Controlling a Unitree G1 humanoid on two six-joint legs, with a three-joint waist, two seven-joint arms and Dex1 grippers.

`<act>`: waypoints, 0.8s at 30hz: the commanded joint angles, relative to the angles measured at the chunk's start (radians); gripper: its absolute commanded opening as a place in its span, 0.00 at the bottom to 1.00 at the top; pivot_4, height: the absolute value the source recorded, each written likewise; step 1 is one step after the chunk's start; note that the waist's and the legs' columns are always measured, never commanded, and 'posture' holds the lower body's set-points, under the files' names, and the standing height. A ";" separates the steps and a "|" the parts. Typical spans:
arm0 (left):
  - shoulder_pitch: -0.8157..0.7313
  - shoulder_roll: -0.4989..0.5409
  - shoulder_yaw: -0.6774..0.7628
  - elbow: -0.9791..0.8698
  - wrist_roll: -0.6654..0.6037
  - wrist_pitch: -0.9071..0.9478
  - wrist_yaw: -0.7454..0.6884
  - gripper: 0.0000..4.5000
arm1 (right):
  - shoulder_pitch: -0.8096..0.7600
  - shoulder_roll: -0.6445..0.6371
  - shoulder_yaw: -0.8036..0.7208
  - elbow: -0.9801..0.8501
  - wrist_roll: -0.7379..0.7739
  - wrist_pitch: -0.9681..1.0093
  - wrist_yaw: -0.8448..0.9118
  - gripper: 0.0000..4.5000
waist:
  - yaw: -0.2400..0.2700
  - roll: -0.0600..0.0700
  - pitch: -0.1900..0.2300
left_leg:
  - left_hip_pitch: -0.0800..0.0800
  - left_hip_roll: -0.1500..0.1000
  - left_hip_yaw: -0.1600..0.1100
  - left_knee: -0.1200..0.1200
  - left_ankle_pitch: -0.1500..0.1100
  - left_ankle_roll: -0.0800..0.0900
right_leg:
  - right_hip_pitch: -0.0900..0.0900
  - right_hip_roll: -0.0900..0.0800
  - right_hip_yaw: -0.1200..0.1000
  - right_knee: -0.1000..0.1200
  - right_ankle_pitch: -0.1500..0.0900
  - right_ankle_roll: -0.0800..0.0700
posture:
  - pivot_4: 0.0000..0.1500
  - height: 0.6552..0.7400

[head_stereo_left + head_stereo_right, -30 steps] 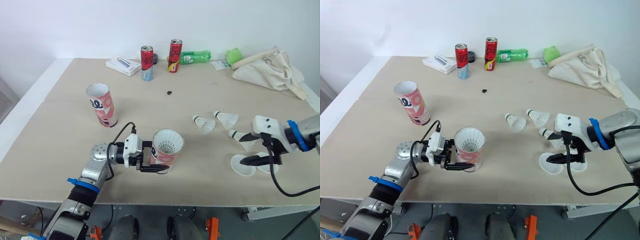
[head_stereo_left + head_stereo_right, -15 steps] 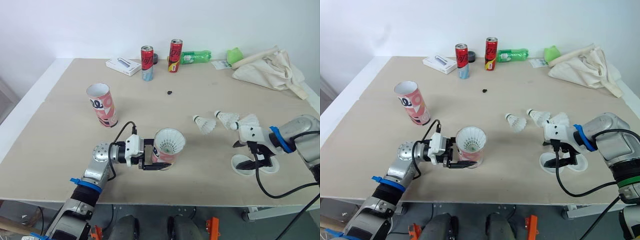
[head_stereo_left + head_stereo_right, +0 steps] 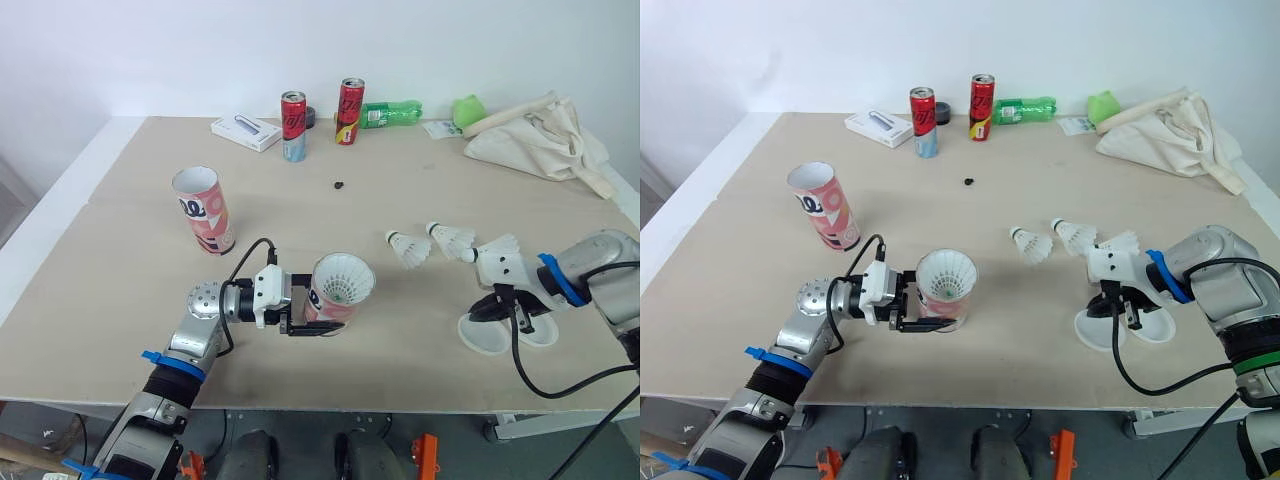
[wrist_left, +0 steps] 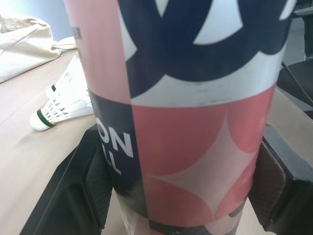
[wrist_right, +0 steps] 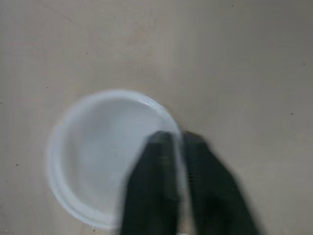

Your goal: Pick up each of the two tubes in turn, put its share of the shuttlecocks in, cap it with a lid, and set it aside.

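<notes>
Tube [image 3: 338, 296] — "ON" legible | left gripper [image 3: 312, 312] clamps it | right gripper [image 5: 178, 139] pinches rim of 1 lid [image 5: 93, 147]

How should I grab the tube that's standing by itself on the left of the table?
Take the free tube across its middle, coming in level from the side nearest the robot. It stands upright, open mouth up, nothing crowding it, so a side pinch on its wall looks steadiest.

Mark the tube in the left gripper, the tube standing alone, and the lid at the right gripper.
Held tube [image 3: 326, 306], left eye view, patterned side wall.
Standing tube [image 3: 206, 212], left eye view, middle of its side.
Lid [image 5: 98, 147], right wrist view, its inner face.
</notes>
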 commanded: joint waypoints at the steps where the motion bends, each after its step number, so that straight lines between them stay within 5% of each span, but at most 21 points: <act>1: -0.023 -0.003 -0.001 0.005 0.001 -0.001 0.009 0.72 | -0.008 -0.009 -0.015 -0.022 0.008 0.009 0.033 0.00 | 0.000 0.000 0.000 | 0.000 0.000 0.000 0.000 0.000 0.000 | 0.000 0.000 0.000 0.000 0.000 0.000 | 1.00 0.91; 10: -0.035 -0.011 -0.004 0.041 0.013 -0.025 0.008 0.72 | -0.114 -0.003 -0.062 -0.243 0.218 0.285 0.081 0.00 | -0.001 0.002 0.001 | 0.000 0.001 0.001 0.000 0.000 0.000 | -0.001 0.001 0.001 0.000 0.000 0.000 | 1.00 0.91; 24: -0.058 -0.022 -0.044 0.094 0.012 0.024 -0.059 0.72 | -0.618 0.026 0.127 -0.309 0.475 0.403 0.082 0.00 | -0.001 0.002 0.002 | -0.002 0.001 0.002 0.000 0.000 0.000 | -0.003 0.000 0.000 0.000 0.001 -0.003 | 1.00 0.91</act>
